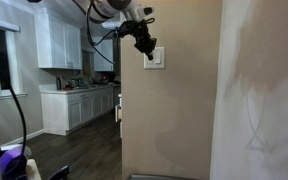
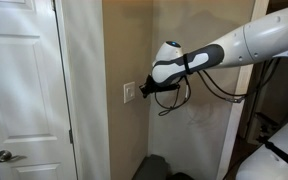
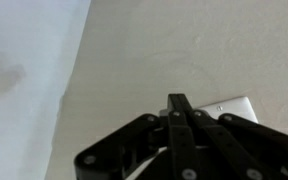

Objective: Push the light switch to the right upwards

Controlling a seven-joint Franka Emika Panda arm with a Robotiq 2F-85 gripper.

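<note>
The light switch is a small white, nearly square plate on the beige wall. It shows in both exterior views (image 1: 156,58) (image 2: 131,93) and at the lower right of the wrist view (image 3: 234,107). My gripper (image 1: 144,47) (image 2: 144,90) is right at the plate, its black fingers pressed together into one tip (image 3: 178,103) at the plate's edge. The fingers are shut and hold nothing. The toggle is hidden behind the fingers only in the wrist view.
The switch wall ends at a corner by a white door (image 2: 24,90) with a metal knob (image 2: 2,156). A kitchen with white cabinets (image 1: 62,45) lies beyond the wall's edge. The arm (image 2: 244,45) reaches in from the side, cables hanging below it.
</note>
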